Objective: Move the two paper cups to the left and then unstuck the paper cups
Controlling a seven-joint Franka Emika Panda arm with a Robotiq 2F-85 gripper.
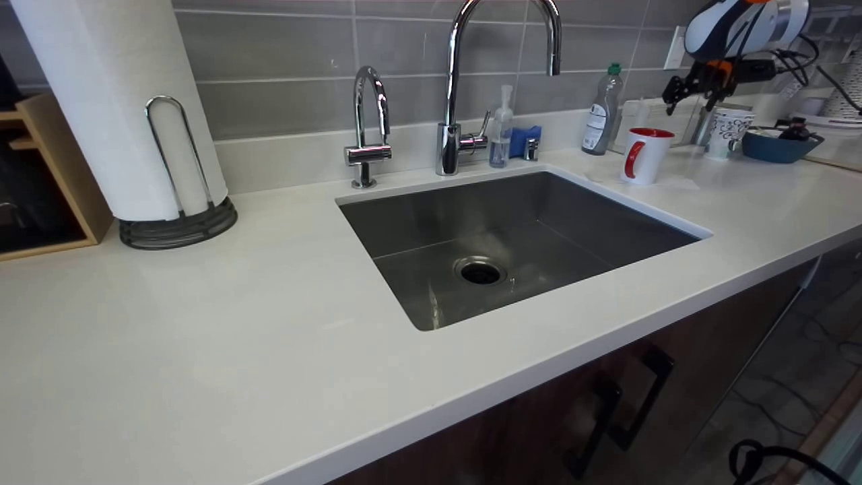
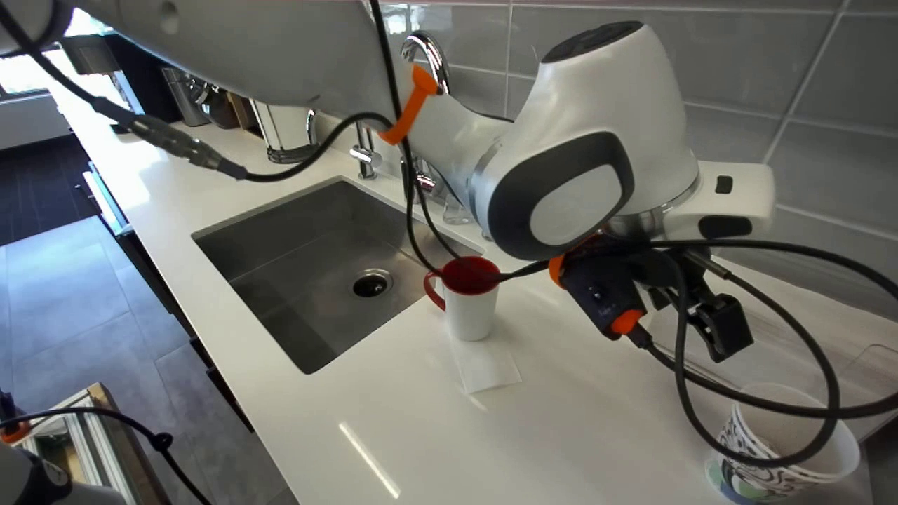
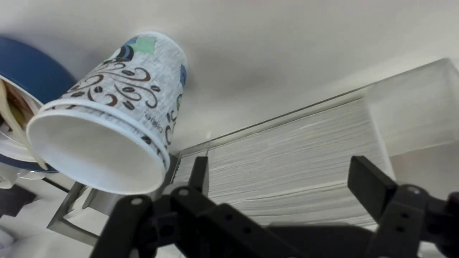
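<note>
The two paper cups (image 1: 728,135) are nested and stand upright on the counter. They are white with brown swirls and bean shapes and blue-green patches. In the wrist view, the nested cups (image 3: 125,84) show two rims close together, left of the jaws. They also show in an exterior view (image 2: 754,459), partly crossed by a cable. My gripper (image 1: 693,98) is open and empty, above and a little to one side of the cups. In the wrist view, the gripper (image 3: 281,173) has its fingers wide apart, with nothing between them.
A blue bowl (image 1: 774,147) holding items stands beside the cups. A clear holder with stacked white paper (image 3: 290,154) lies behind the jaws. A red-and-white mug (image 2: 470,312), a soap bottle (image 1: 601,114) and the sink (image 1: 566,236) are nearby. Cables hang by the gripper.
</note>
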